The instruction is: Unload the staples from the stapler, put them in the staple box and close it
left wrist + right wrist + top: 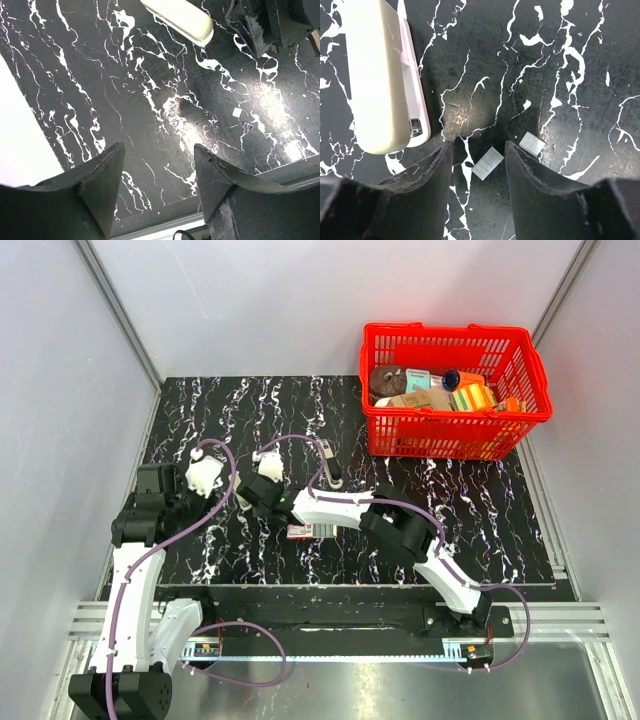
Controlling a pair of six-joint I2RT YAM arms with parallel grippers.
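Overhead, the stapler [328,465] is lying on the marbled black table [480,510], out toward the middle. Its long axis is running almost straight away from the arms' bases, with only a slight tilt. It is sitting just to the left of the right gripper [478,148], and both wrist cameras are catching it.

The right arm is much the nearer, while the left gripper [159,150] is hovering off toward the left wall. Both claws are standing released, gripping nothing. The right one is hanging low over two short staple strips [487,162] lying loose on the table, with the cream stapler on its pale pink base just to one side.

Judging by those strips, the unloading is looking largely done, though whether any staples are sitting inside the stapler cannot be told. Room around the stapler is looking generous. The red basket [450,332] is standing well apart at the back right, and a small red-and-white box [305,531] is lying on the near side, close by the right arm.
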